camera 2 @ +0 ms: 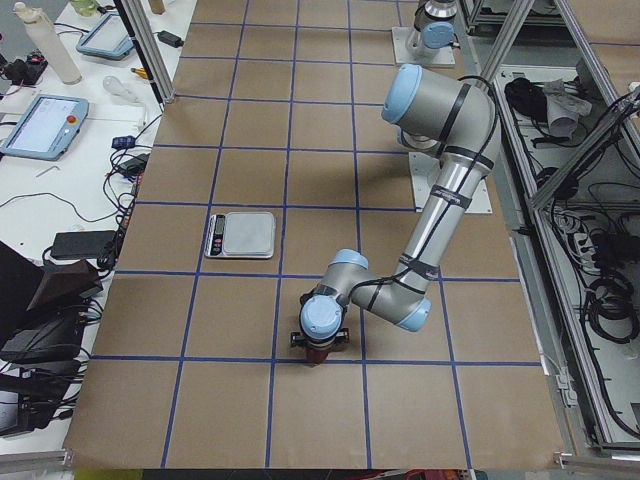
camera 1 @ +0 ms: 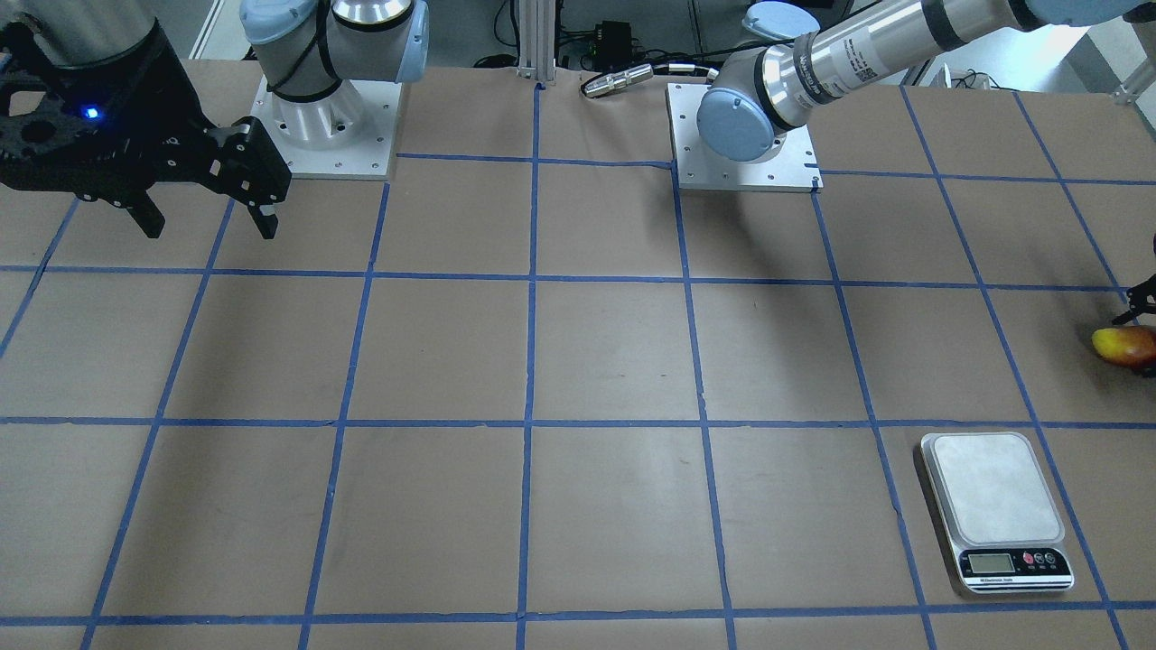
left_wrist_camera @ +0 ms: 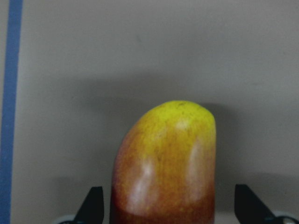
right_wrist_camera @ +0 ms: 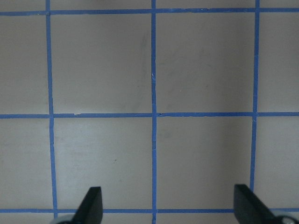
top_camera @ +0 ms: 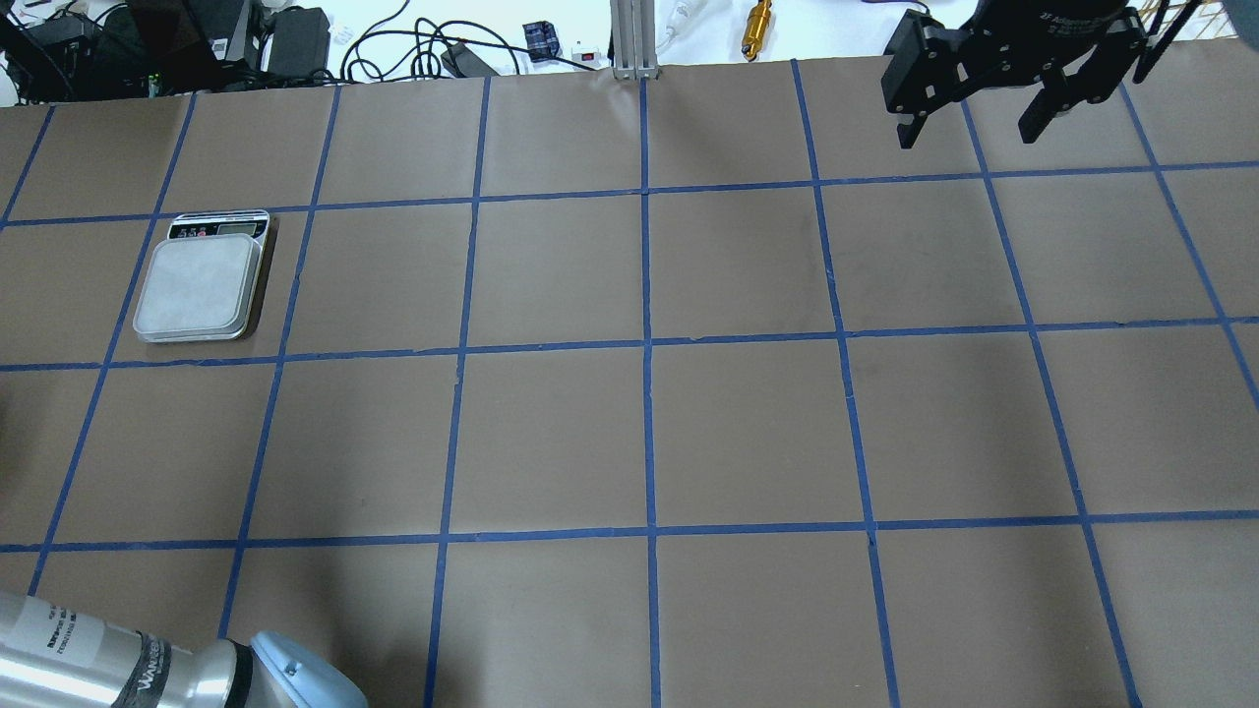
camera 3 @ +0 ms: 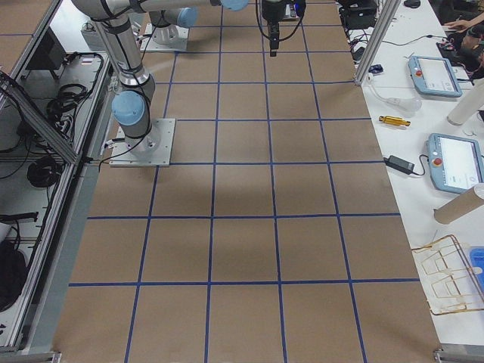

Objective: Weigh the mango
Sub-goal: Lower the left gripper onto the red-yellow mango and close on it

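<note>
The mango, yellow at its tip and red-orange below, lies on the brown table between my left gripper's two fingers. The fingers stand apart, with a gap on each side of the fruit. The mango also shows at the right edge of the front-facing view, with a bit of the left gripper above it. The scale sits nearby with its platform bare, also in the overhead view. My right gripper is open and empty, raised over the far side of the table.
Blue tape lines divide the brown table into squares. The arm base plates stand at the robot's edge. Cables and a brass fitting lie beyond the table's far edge. Tablets sit on the operators' bench.
</note>
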You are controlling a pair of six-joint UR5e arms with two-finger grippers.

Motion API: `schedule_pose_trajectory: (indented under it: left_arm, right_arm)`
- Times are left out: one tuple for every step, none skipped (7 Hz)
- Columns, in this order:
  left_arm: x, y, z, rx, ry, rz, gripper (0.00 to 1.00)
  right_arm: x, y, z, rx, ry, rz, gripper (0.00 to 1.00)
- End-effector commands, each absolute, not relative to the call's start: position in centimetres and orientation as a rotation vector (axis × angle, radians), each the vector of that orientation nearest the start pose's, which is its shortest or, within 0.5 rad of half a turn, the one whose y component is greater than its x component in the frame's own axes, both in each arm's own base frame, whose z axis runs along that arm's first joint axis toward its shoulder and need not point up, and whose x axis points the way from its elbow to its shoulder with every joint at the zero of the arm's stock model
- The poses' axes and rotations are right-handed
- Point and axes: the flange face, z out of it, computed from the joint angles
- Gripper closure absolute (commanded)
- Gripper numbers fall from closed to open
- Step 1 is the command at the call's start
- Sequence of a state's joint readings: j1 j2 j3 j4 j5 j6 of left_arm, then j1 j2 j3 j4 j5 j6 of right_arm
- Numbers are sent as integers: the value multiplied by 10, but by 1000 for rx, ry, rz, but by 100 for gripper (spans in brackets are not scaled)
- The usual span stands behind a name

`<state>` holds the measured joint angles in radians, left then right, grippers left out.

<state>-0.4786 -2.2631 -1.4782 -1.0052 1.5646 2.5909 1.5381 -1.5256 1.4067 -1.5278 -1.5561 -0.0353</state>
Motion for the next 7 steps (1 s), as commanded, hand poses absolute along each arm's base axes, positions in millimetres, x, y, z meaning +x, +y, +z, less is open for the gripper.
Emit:
schedule_pose_trajectory:
  left_arm:
    - [552, -438, 160, 2220, 2253, -31, 72]
    - [553, -438, 162, 2227, 2241, -29, 98]
    - [553, -438, 173, 2211, 2242, -14, 100]
    - [550, -444, 190, 2205, 2222, -2, 100]
    - [539, -459, 217, 2199, 2169, 16, 100]
    - [518, -487, 241, 2228, 2093, 21, 100]
    - [488, -508, 255, 2225, 2140, 0, 100]
  right_arm:
    - [118, -520, 541, -6, 3128, -118, 0]
    - [118, -520, 541, -6, 3128, -118, 0]
    - [118, -519, 542, -6, 3127, -121, 0]
    - [118, -519, 542, -6, 3128, -121, 0]
    - [118, -520, 541, -6, 3128, -118, 0]
    - [118, -519, 542, -6, 3128, -121, 0]
    - [118, -519, 542, -6, 3128, -121, 0]
